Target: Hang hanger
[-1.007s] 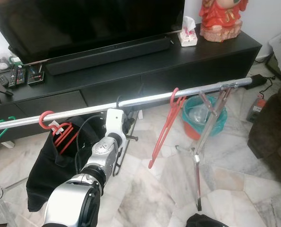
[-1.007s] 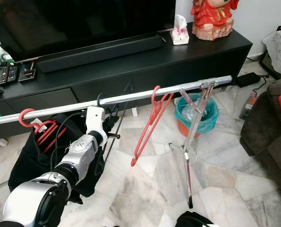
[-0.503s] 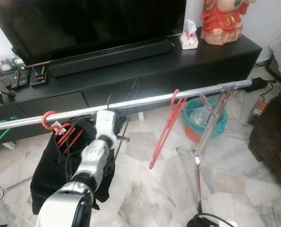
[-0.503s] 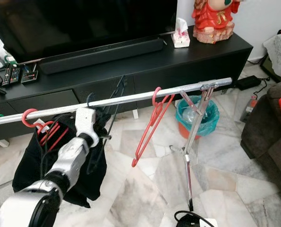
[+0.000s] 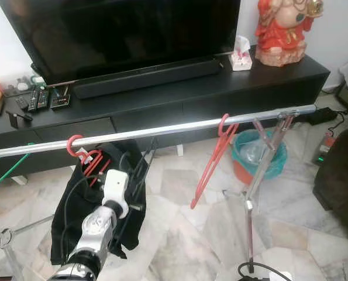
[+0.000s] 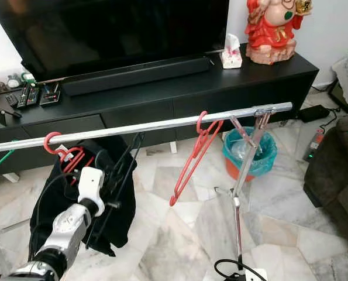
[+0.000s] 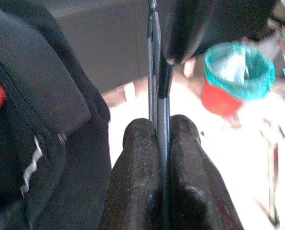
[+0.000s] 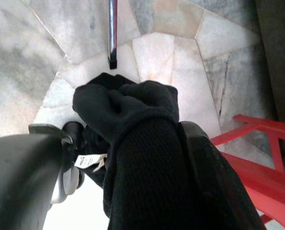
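Left pincer (image 7: 160,143) pinching a thin black hanger (image 6: 122,170) by its lower wire, held at 7 o'clock just below the rail (image 5: 162,129), presumably so the hook clears before going over the bar. Hook sits near the rail but whether it's seated, can't tell. Red hanger (image 5: 212,161) already hangs at 2 o'clock; a black garment (image 5: 74,205) hangs beside the arm. Right pincer (image 8: 147,158) clamped on dark knit cloth (image 8: 132,124), kept low over the floor (image 8: 171,62), out of the way.
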Motion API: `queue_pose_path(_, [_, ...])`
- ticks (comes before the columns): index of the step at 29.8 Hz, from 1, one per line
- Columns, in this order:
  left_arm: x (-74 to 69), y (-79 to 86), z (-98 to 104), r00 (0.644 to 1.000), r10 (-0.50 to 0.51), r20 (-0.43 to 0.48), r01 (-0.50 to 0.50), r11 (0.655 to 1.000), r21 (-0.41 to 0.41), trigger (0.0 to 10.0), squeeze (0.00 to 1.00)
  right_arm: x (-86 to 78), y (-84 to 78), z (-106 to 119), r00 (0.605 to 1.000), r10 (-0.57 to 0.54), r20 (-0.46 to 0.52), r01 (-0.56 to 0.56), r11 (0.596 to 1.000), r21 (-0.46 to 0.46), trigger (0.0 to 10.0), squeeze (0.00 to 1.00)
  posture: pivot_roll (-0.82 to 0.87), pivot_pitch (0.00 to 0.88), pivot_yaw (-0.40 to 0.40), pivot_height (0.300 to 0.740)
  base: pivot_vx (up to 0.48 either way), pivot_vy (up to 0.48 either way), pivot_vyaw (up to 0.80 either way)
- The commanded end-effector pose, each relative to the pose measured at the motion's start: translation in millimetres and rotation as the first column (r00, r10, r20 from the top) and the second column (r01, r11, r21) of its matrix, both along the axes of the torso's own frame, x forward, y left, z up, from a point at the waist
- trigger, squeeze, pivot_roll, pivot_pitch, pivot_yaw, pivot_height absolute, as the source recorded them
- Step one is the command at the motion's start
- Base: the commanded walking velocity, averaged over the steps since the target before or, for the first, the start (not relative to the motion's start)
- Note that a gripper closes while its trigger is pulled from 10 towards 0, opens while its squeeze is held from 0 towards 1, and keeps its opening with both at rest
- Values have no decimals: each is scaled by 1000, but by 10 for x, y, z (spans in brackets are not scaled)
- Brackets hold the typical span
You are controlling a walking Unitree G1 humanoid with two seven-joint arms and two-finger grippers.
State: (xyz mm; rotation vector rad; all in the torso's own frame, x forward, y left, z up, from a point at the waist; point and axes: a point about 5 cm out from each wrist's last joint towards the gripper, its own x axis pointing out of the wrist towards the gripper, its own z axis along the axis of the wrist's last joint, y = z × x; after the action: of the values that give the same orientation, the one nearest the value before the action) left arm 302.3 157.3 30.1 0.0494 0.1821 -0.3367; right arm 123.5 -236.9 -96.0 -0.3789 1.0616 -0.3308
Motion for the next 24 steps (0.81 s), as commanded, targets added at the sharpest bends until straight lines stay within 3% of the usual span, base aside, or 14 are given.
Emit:
queue_pose_path(1, [-103, 48, -151, 997, -1, -82, 4, 999, 35, 10000, 0, 1, 24, -8, 1000, 9, -8, -9, 1000, 11, 10000, 0, -72, 0, 93, 740, 0, 0, 0])
queue_pose_path(11, [-348, 42, -461, 966, -60, -250, 105, 979, 173, 10000, 0, 11, 23, -8, 1000, 4, -12, -4, 1000, 17, 10000, 0, -75, 0, 95, 740, 0, 0, 0])
queue_pose_path(14, [-409, 108, -539, 953, -18, -303, 80, 978, 194, 10000, 0, 17, 19, -6, 1000, 8, -14, -8, 1000, 19, 10000, 0, -70, 0, 93, 740, 0, 0, 0])
queue_pose_path(17, [-475, 136, -585, 948, -68, -312, 165, 941, 296, 10000, 0, 18, 19, -6, 1000, 9, -14, -9, 1000, 20, 10000, 0, -78, 0, 92, 740, 0, 0, 0])
queue_pose_path(20, [-497, 133, -606, 942, -76, -326, 179, 937, 299, 10000, 0, 12, 14, -7, 1000, 10, -16, -10, 1000, 20, 10000, 0, -63, 0, 90, 740, 0, 0, 0])
queue_pose_path(23, [-579, 195, -691, 925, -18, -380, 145, 940, 308, 10000, 0, 3, 24, -13, 1000, 17, -22, -16, 1000, 22, 10000, 0, -59, 0, 90, 740, 0, 0, 0])
queue_pose_path(24, [-630, 249, -741, 907, 41, -420, 85, 957, 277, 10000, 0, 3, 32, -15, 1000, 18, -22, -17, 1000, 25, 10000, 0, -66, 0, 92, 740, 0, 0, 0])
